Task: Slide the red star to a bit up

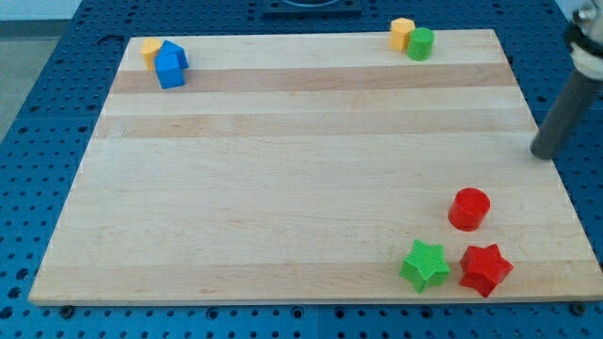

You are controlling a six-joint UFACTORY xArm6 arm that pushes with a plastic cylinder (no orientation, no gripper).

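The red star (485, 268) lies near the board's bottom right corner. A green star (425, 265) sits just to its left, close beside it. A red cylinder (469, 208) stands a little above the two stars. My tip (542, 154) is at the view's right edge, just inside the board's right side, well above and to the right of the red star and apart from every block.
A blue block (171, 66) and a yellow block (151, 48) touch at the board's top left. A yellow block (402, 33) and a green cylinder (420, 43) touch at the top right. The wooden board (283, 188) lies on a blue perforated table.
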